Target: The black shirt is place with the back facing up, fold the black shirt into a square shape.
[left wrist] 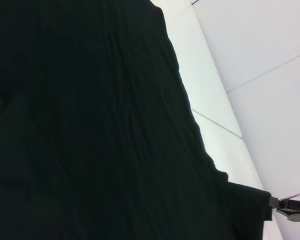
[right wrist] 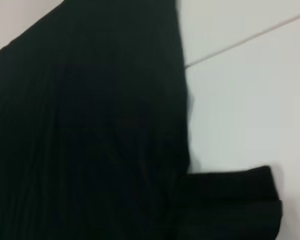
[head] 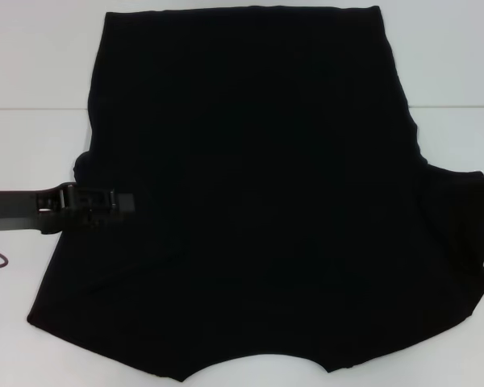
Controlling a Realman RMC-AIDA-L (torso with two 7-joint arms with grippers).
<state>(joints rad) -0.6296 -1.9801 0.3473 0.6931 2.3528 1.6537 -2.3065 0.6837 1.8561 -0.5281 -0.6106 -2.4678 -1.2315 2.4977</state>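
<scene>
black shirt [head: 258, 201] lying spread flat on white tabletop [head: 32, 64], plain side showing | left claw [head: 105, 201] reaching in over shirt's left edge by the sleeve, fingers: cannot tell if apart or together | right claw showing only at far edge of left wrist view [left wrist: 292, 210], state unclear

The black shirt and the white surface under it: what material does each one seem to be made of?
The black shirt looks like soft matte knit cloth: it lies limp with fine ripples and no shine. The white surface seems hard and smooth, perhaps laminate or painted board, with a thin straight seam; the exact material is unclear.
</scene>
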